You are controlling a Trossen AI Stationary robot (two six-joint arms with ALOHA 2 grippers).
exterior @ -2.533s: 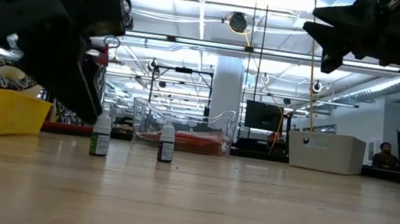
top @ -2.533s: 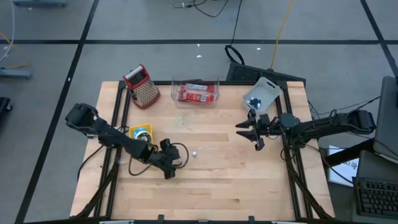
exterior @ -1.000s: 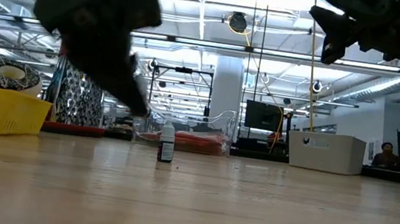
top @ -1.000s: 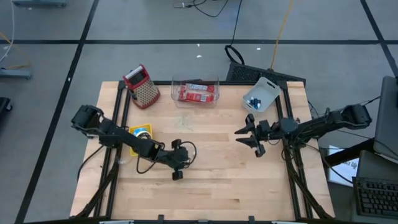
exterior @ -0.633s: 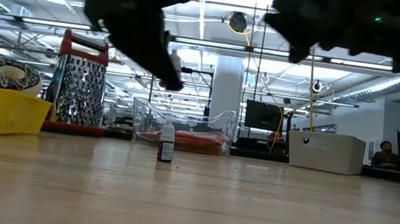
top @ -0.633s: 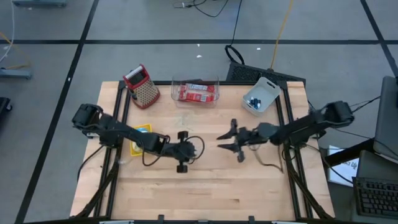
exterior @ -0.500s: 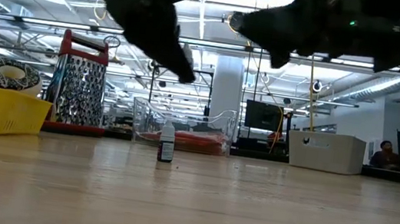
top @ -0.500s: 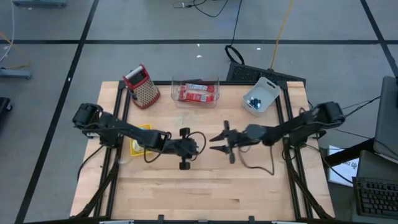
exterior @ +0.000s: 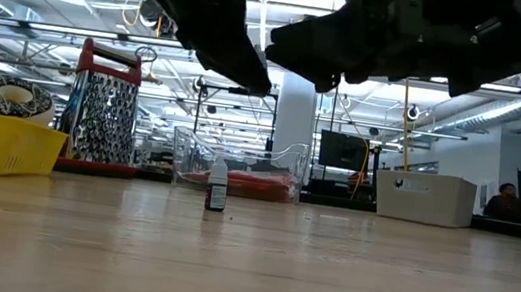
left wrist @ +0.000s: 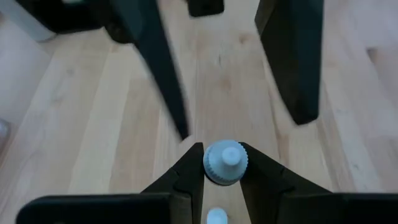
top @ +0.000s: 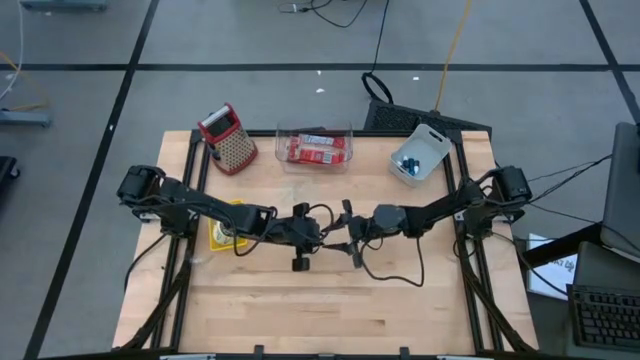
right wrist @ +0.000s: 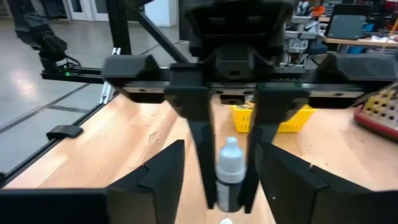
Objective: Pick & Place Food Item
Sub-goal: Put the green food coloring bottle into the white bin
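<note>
Left gripper [left wrist: 225, 180] pinches a small dropper bottle [left wrist: 225, 163] mid-table; right gripper [right wrist: 217, 180] spread around it. Far side: clear bin [top: 314, 147] holds red packets, white bin [top: 419, 153] something dark, probably bottles.

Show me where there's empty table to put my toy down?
The wooden table is bare along its front edge, below both arms, and at the right between the white bin and that edge. The back is crowded: grater, clear box, yellow basket. The middle is busy where the left gripper and right gripper meet.
</note>
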